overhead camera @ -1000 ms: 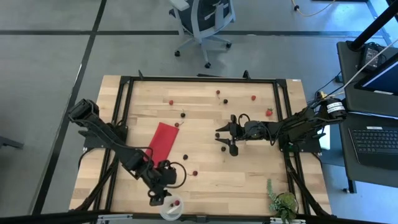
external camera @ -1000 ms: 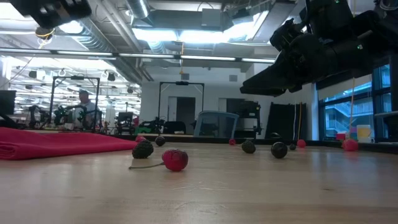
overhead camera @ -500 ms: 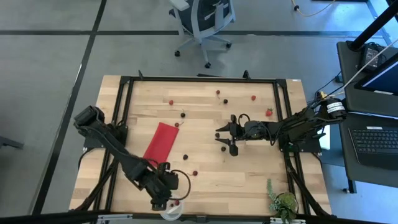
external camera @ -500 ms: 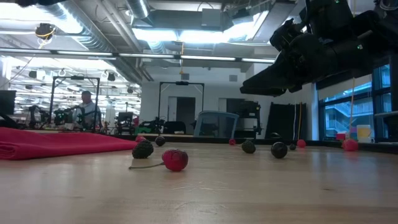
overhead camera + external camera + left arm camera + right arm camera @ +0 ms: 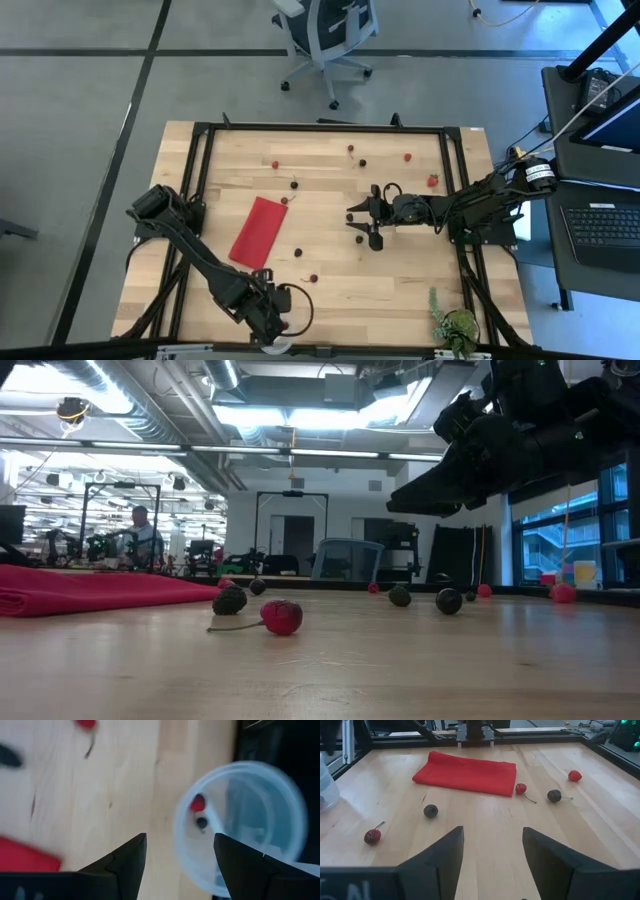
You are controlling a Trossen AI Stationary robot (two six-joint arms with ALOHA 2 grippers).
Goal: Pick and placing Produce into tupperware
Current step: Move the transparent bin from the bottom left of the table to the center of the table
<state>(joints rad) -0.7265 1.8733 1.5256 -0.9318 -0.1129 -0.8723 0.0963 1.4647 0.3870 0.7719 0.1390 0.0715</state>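
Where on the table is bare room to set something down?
Widest bare wood: between the right gripper and the plant. Also free: the back-left corner, behind the red cloth. Crowded: the back strip of cherries and around the cup.

Arms: two are reaching over the table (image 5: 400,290).
Grippers: two are showing, the left gripper (image 5: 180,840) and the right gripper (image 5: 492,832).
Tupperware cup (image 5: 280,785): one is sitting at the table's near edge.
Fruits inside the cup: two are lying there, one red berry (image 5: 198,803) and one dark cherry (image 5: 201,823).
Loose fruits (image 5: 275,164): at least nine are lying scattered over the wood in the high view; small ones are making the count uncertain.
Red cloth (image 5: 257,232): one is lying flat.
Potted plant (image 5: 455,325): one is standing at a corner.
Office chair (image 5: 328,35): one is standing beyond the table.
Person (image 5: 140,532): one is showing in the room behind.
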